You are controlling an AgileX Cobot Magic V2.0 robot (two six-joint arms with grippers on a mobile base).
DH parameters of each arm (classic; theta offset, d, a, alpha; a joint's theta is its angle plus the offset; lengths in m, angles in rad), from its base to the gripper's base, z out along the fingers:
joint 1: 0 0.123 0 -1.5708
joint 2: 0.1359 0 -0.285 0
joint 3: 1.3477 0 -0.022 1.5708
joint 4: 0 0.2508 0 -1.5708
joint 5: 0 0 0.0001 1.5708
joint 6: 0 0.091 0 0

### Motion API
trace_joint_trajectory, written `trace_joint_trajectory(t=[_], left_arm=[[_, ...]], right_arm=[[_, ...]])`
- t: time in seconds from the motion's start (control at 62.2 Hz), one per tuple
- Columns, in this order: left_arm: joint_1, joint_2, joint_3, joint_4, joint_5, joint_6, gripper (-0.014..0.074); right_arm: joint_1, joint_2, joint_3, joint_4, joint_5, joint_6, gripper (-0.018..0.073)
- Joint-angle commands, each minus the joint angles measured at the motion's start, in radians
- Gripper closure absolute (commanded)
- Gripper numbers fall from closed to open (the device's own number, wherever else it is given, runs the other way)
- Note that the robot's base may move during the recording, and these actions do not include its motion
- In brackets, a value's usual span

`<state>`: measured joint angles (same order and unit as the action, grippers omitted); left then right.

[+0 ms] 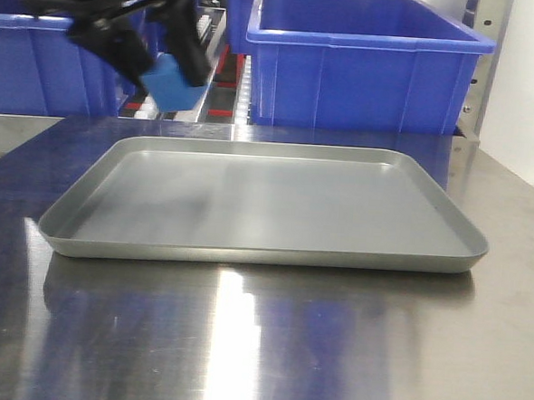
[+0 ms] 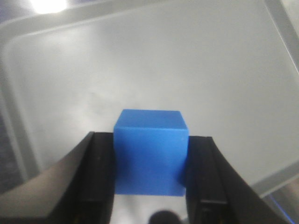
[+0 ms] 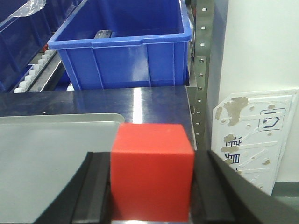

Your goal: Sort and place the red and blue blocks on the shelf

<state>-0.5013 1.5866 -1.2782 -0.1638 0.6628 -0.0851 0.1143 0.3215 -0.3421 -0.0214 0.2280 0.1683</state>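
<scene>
Fingers (image 2: pixel 98 177) of the left gripper (image 2: pixel 150 158) press on two opposite sides of the blue cube (image 2: pixel 150 151), and no gap shows at either side. The top and front faces of the cube are free. Under it lies only the bare floor of the grey tray (image 2: pixel 18 140), whose raised rim runs well apart from the cube on every side.

In the front view this gripper (image 1: pixel 170 72) hangs in the air above the far left corner of the tray (image 1: pixel 264 254), and the blue cube (image 1: pixel 174 86) is clear of the tray floor. The big blue bins (image 1: pixel 366 61) of the shelf stand behind the tray. Between the bins and the tray's far rim runs a narrow strip of steel tabletop (image 1: pixel 258 345), and a wide strip lies before the near rim.

The front view does not show the right gripper (image 3: pixel 152 175); only its own wrist view does. Its fingers (image 3: pixel 93 191) are closed on the sides of the red cube (image 3: pixel 152 168) in the same manner. This cube is held short of the far right corner of the tray (image 3: pixel 46 154). Beyond it is open tabletop, then one blue bin (image 3: pixel 121 60). To the right of the tray the table edge meets the perforated shelf upright (image 3: pixel 203 70), and a white panel (image 3: pixel 252 135) with worn patches stands past it.
</scene>
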Motion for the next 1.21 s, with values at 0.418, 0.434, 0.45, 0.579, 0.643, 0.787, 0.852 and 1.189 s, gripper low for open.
trace_joint_trajectory(t=[0.418,0.434,0.45,0.579,0.643,0.787,0.852,1.189], left_arm=[[0.212,-0.566,0.508,0.001,-0.437,0.003,0.0462],[0.219,-0.583,0.520,0.001,-0.441,0.003,0.0462],[0.226,-0.600,0.533,0.001,-0.448,0.003,0.0462],[0.289,-0.748,0.649,0.011,-0.522,0.005,0.0462],[0.312,-0.799,0.697,0.049,-0.573,0.005,0.0462],[0.325,-0.919,0.788,0.142,-0.611,0.005,0.0462],[0.325,-0.963,0.816,0.142,-0.611,0.005,0.0462],[0.376,-1.117,0.896,0.171,-0.628,0.005,0.0464]], right_arm=[[-0.006,0.003,-0.028,0.000,-0.082,-0.003,0.0508],[-0.006,0.003,-0.028,0.000,-0.082,-0.003,0.0508],[-0.006,0.003,-0.028,0.000,-0.082,-0.003,0.0508],[-0.006,0.003,-0.028,0.000,-0.082,-0.003,0.0508],[-0.006,0.003,-0.028,0.000,-0.082,-0.003,0.0508],[-0.006,0.003,-0.028,0.000,-0.082,-0.003,0.0508],[-0.006,0.003,-0.028,0.000,-0.082,-0.003,0.0508],[-0.006,0.003,-0.028,0.000,-0.082,-0.003,0.0508]])
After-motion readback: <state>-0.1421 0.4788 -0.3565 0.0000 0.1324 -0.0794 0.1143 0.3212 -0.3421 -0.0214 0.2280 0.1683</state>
